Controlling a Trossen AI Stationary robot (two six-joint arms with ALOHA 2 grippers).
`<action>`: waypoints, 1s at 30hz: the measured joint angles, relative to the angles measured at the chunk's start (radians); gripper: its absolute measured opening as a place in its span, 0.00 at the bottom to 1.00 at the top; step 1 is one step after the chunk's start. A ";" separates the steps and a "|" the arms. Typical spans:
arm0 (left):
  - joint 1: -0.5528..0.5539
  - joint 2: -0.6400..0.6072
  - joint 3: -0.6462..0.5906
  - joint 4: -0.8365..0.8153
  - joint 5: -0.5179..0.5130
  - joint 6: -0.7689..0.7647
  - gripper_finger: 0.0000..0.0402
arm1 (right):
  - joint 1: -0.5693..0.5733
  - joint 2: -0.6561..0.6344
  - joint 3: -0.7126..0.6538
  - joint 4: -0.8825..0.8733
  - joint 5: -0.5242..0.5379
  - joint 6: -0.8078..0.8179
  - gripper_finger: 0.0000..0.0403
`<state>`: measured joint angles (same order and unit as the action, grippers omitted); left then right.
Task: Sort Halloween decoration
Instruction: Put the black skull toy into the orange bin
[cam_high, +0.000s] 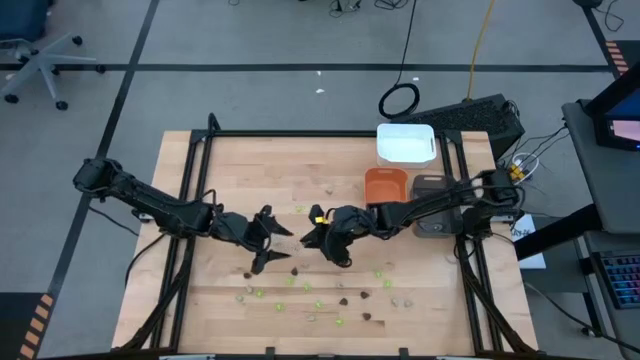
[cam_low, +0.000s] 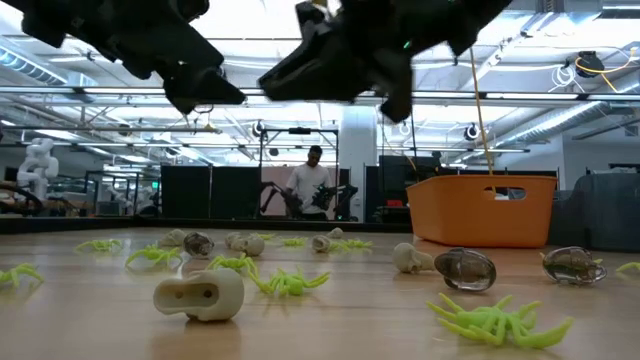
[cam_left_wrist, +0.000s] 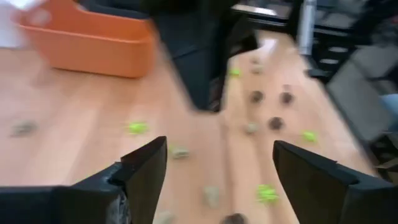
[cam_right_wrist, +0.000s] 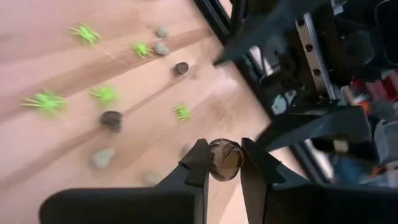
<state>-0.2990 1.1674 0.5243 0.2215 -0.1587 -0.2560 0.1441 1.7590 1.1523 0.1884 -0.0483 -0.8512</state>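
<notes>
Halloween decoration, one dark brown round piece (cam_right_wrist: 224, 160), sits pinched between the fingers of my right claw (cam_high: 322, 237), above mid-tabletop (cam_high: 250, 170). Remaining pieces lie scattered toward 6 o'clock. My left claw (cam_high: 268, 240), at 9 o'clock of the right, gapes wide, holding nothing.

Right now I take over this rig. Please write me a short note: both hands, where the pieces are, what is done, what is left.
Left hand: open, empty, above mid-table.
Right hand: shut on a dark brown piece, raised over the table, close to the left hand.
Pieces: green spiders, beige skulls and brown pieces lie scattered on the table's front half.
Trays: orange tray, white tray, grey tray stand at the right.
Done: one piece picked.
Left: drop it in a tray, then sort the many others.
</notes>
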 joint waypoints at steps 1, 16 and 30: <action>-0.007 -0.014 0.000 -0.019 -0.037 0.001 0.74 | 0.003 -0.025 0.000 -0.048 -0.001 0.022 0.09; -0.065 -0.024 -0.026 -0.109 -0.222 -0.045 0.75 | 0.022 -0.260 -0.142 -0.327 0.013 0.401 0.08; -0.077 0.001 -0.028 -0.086 -0.268 -0.053 0.75 | 0.041 -0.272 -0.363 0.027 0.178 -0.016 0.09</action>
<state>-0.3756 1.1679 0.4967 0.1357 -0.4268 -0.3092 0.1856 1.4872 0.7895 0.2155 0.1302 -0.8670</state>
